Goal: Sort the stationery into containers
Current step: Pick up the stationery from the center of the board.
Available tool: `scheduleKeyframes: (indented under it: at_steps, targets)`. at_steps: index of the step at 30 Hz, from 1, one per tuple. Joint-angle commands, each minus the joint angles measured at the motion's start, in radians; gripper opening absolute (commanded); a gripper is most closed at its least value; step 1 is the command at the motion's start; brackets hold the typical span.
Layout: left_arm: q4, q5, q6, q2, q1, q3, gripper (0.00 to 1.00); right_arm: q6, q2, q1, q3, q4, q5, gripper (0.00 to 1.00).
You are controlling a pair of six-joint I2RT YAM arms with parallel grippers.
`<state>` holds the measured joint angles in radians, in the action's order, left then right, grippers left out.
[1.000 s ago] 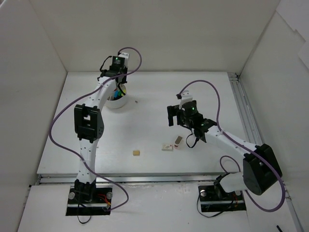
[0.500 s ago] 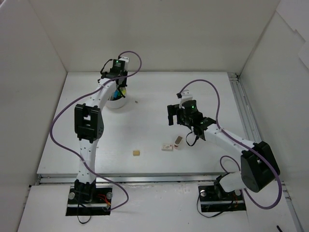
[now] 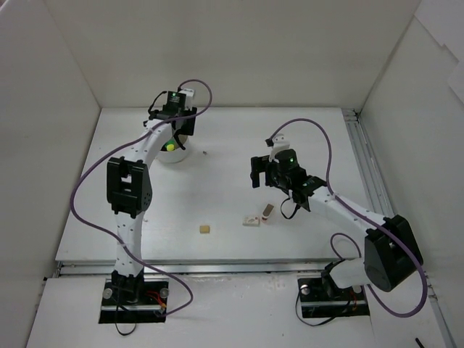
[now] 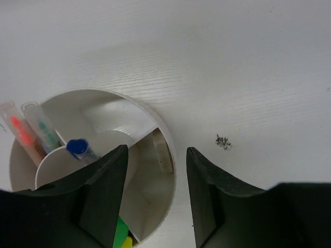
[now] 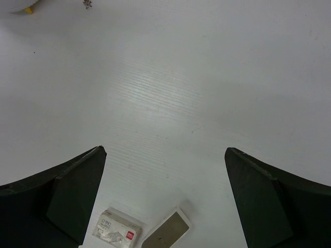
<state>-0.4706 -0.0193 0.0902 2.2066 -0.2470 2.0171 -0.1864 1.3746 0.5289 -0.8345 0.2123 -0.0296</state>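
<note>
Held over the white pot (image 4: 106, 94) by the far left corner of the table (image 3: 217, 185): left gripper (image 4: 155, 155), half spread, pinching nothing (handy for dropping pens (image 4: 31, 132) in). Above two erasers (image 5: 115, 230) toward the front edge: right gripper (image 5: 164, 155), spread wide, ready to grab one.

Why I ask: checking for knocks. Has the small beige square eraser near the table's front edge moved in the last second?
No. The small beige square eraser lies at the same distance from the table's front edge as before.
</note>
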Motion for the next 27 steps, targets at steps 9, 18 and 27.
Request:
scheduleKeyframes:
  at_steps: [9, 18, 27]
  targets:
    - [0.056, -0.079, 0.026, -0.324, 0.008, -0.168, 0.49, 0.051, -0.052, 0.08, -0.026, 0.001, 0.045, 0.98]
    - [0.11, -0.099, 0.143, -0.698, -0.113, -0.613, 1.0, -0.017, 0.052, 0.256, -0.071, -0.068, -0.076, 0.98]
    - [0.159, -0.053, 0.396, -1.013, -0.31, -1.116, 1.0, -0.235, -0.091, 0.235, 0.084, -0.111, -0.223, 0.98]
